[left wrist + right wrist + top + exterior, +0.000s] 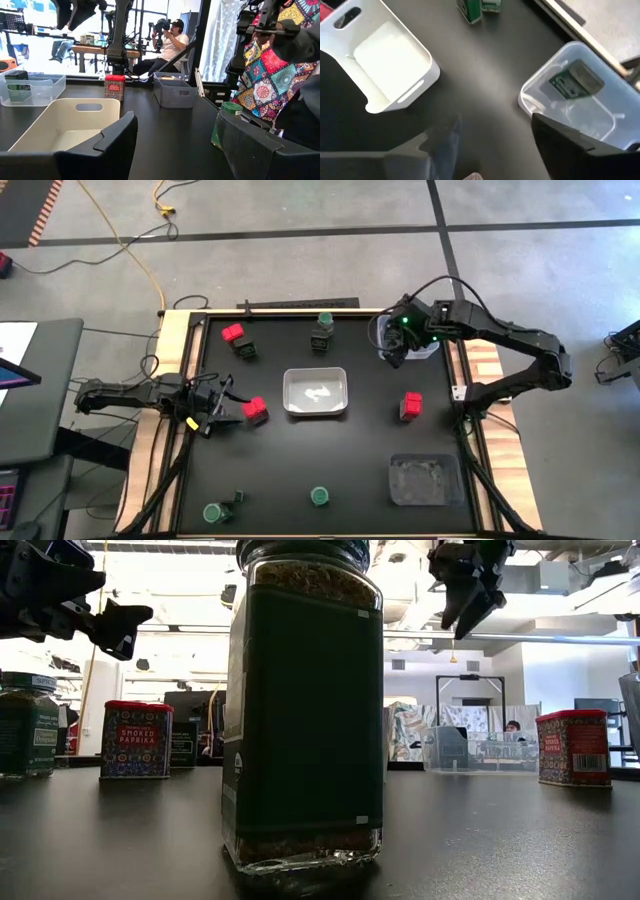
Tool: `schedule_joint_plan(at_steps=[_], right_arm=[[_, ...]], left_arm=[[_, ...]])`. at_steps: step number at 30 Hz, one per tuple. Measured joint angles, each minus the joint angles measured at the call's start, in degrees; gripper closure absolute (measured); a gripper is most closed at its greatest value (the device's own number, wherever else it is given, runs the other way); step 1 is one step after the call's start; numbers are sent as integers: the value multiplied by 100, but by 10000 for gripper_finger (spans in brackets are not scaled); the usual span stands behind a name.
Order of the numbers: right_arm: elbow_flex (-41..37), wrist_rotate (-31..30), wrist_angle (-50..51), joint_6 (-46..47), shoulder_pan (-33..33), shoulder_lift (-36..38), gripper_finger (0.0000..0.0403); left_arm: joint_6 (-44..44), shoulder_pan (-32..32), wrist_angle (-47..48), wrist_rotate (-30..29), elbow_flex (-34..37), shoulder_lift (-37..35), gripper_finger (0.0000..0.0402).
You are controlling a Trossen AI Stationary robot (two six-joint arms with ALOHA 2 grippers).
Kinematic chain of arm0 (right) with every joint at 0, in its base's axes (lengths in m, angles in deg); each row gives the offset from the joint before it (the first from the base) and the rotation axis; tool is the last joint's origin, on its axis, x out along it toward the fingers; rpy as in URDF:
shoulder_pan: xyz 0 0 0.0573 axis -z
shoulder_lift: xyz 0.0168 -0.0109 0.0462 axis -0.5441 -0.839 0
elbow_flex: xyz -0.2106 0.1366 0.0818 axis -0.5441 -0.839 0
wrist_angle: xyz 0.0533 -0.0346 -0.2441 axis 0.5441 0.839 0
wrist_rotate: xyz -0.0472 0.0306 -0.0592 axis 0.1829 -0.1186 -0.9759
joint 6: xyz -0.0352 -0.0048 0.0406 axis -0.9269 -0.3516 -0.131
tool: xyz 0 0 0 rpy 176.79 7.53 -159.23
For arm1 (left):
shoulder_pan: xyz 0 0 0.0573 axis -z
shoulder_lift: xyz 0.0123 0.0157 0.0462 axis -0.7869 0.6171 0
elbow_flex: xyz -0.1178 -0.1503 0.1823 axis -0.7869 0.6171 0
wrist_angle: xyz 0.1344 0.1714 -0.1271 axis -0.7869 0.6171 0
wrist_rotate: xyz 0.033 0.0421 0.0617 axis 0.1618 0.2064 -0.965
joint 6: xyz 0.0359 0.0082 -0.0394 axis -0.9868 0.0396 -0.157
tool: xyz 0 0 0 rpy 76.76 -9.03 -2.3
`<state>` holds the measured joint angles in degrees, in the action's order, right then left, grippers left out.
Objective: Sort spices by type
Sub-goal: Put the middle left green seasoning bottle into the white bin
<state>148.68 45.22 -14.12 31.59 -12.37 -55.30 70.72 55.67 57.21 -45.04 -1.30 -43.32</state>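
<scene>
The white tray [316,393] is sitting in the middle of the dark surface [350,460], and it is empty. The right hand [398,348] is hovering beyond the tray's far right corner, above a clear tub [580,107] in which a dark green-topped tin [572,82] is lying; its fingers are standing apart with nothing between them. The left hand [222,412] is waiting just left of the tray, fingers [112,142] spread, with a red box [255,411] on the surface well below its tips. Another red box [411,405] is standing to the tray's right, and a third [232,333] sits off its far left corner beside a dark tin [245,349]. A green-lidded jar [322,330] is standing just behind the tray, two more [319,497] [213,513] are sitting along the near edge, and a grey tray [426,480] is resting off the near right corner. Beyond the surface, a seated person [170,45] is holding a camera.
</scene>
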Motion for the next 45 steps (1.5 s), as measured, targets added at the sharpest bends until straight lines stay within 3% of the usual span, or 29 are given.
schedule_joint_plan(at_steps=[7, 10, 25, 41, 45], right_arm=[[0, -2, -149, -740, 2, -2, 72], [0, -2, -153, -647, 9, -2, 63], [0, -2, -113, 502, 4, -2, 62], [0, -2, -113, 1496, -41, -2, 62], [0, -2, -113, 1496, -161, -4, 62]], left_arm=[[0, 0, 0, -1, 0, -1, 143], [0, 0, 0, 0, 1, 0, 143], [0, 0, 0, -21, 2, -1, 143], [-48, 0, -23, -525, -1, -1, 143], [195, 0, 4, -971, -140, 1, 143]])
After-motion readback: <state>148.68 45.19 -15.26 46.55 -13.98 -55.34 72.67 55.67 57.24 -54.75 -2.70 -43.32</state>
